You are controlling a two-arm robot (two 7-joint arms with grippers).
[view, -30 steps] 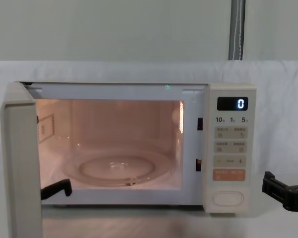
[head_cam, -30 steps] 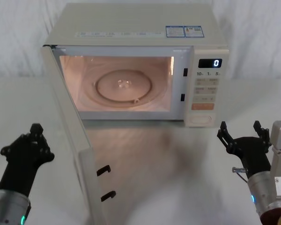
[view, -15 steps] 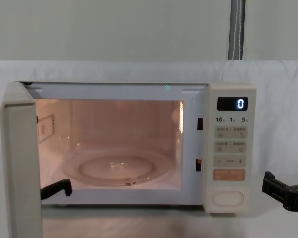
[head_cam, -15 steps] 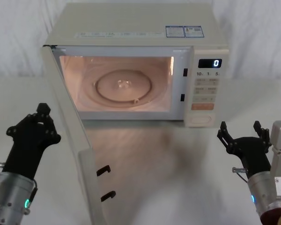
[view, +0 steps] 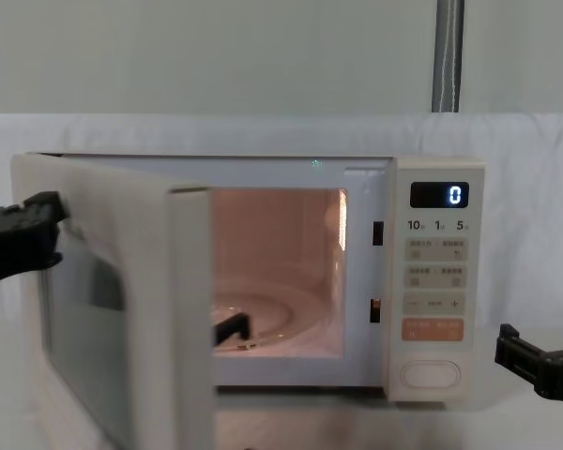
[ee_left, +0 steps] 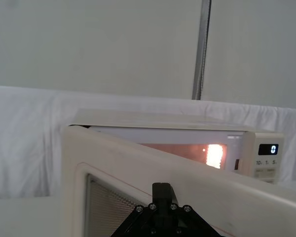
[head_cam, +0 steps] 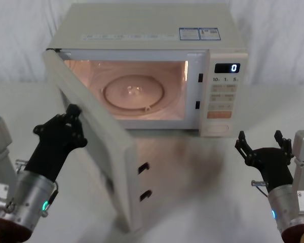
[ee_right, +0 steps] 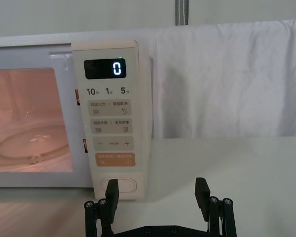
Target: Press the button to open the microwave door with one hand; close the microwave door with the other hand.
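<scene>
White cloth backs the table [head_cam: 202, 167]; the black left gripper [head_cam: 66, 127], fingers apparently together, presses the half-open cream glass-windowed microwave door [head_cam: 99, 147] to shut it, while the right gripper [head_cam: 263, 147] waits spread nearby.

Left claw [view: 19, 246] cut off at chest view's edge.
</scene>
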